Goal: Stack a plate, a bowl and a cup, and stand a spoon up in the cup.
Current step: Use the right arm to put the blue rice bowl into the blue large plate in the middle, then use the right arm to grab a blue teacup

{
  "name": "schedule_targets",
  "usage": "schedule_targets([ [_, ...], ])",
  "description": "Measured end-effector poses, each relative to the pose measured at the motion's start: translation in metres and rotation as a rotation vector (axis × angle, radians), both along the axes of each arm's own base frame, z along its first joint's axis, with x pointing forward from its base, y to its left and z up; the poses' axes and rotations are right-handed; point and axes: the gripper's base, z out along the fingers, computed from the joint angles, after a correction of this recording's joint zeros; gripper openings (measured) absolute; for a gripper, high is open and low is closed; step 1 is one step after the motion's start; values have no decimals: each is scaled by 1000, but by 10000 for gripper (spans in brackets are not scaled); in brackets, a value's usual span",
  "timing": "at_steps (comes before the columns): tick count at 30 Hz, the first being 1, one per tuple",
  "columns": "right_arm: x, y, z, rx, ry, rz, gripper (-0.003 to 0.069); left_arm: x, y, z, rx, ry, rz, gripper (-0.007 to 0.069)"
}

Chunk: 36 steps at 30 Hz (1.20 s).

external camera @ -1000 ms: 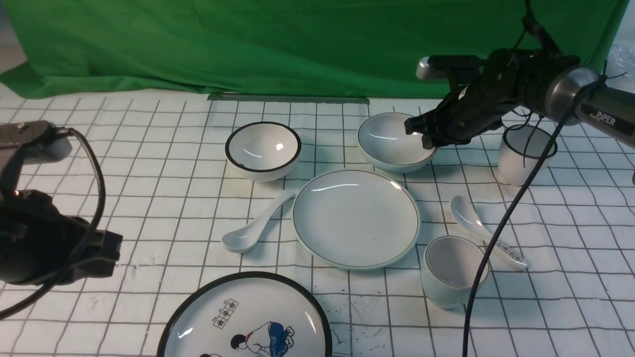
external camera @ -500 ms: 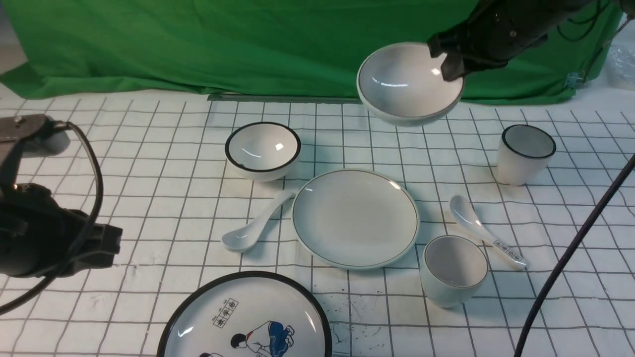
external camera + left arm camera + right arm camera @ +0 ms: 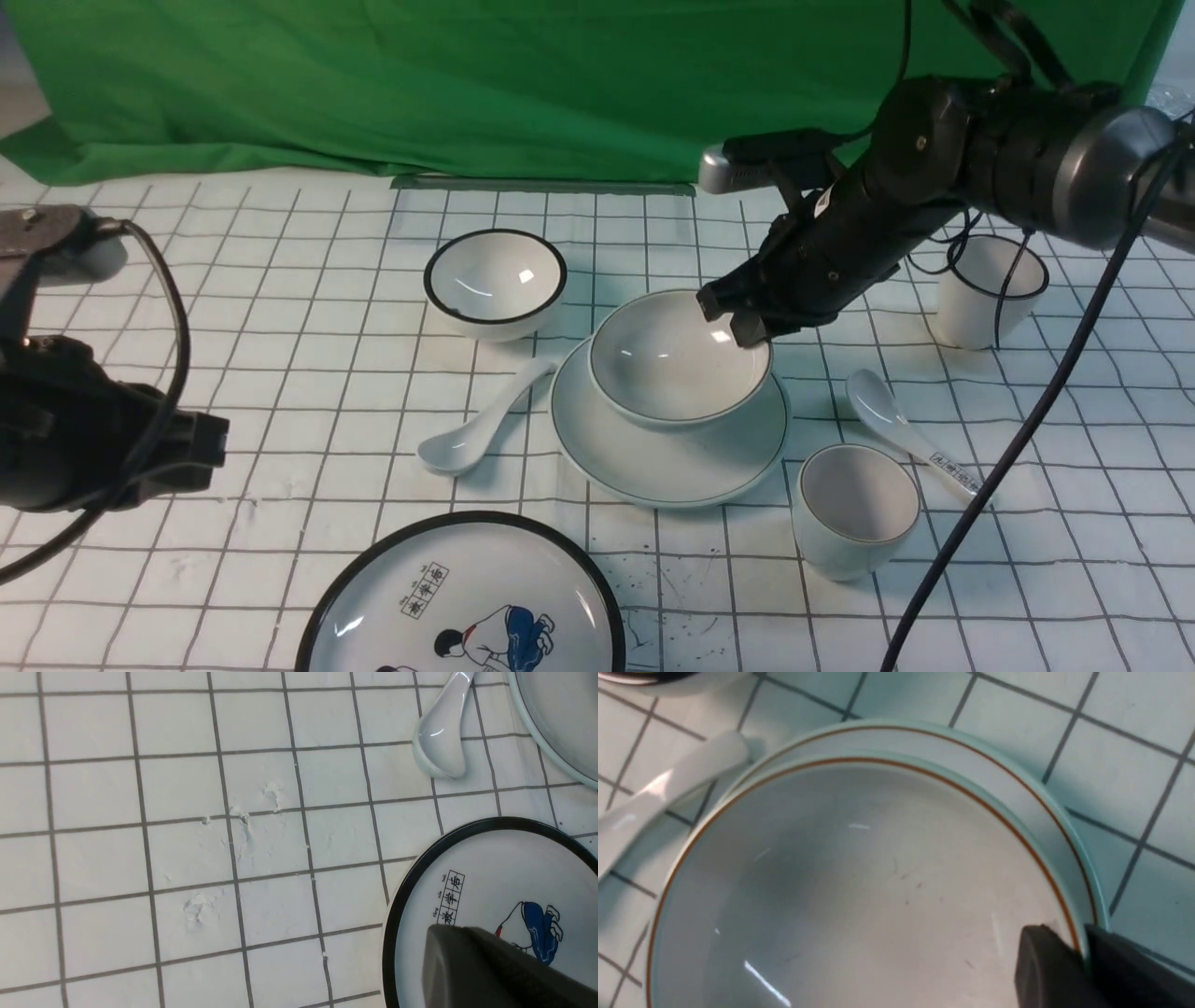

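Down from mid-air, the bowl (image 3: 680,359) is now settling over the plate (image 3: 653,471), so stacking is starting. The left gripper (image 3: 486,961) is showing one finger only; its jaws are shut and empty. The right gripper (image 3: 738,319) is pinching the bowl's rim; contact underneath is hidden.

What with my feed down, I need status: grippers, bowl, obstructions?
Right gripper shut on bowl rim. Bowl on or just above plate. Left gripper aside, jaws shut, empty. No obstruction seen.
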Motion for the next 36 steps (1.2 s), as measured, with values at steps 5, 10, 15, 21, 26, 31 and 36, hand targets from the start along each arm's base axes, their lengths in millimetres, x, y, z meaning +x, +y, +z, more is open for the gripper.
schedule_targets([
  [5, 4, 2, -22, -14, 45, -6, 81, -1, -1, 0, -8, 13, -3, 6],
  [10, 4, 3, -24, 6, 59, -38, 137, -1, -1, 0, -11, 15, -3, 6],
  [15, -2, 2, -1, -25, 138, 1, 511, -1, -2, 0, -27, 17, -1, 6],
  [21, -18, -13, 51, -160, 169, 50, 563, -1, -3, 0, -40, 11, 5, 6],
  [26, -42, -37, 80, -289, 172, 11, 543, -1, -3, 1, -43, 9, 6, 6],
  [31, -58, -44, 45, -340, 286, 5, 561, -1, -3, 1, -36, 5, -5, 6],
  [36, -70, -48, 9, -346, 346, 1, 564, 0, -3, 1, -34, 1, -7, 6],
])
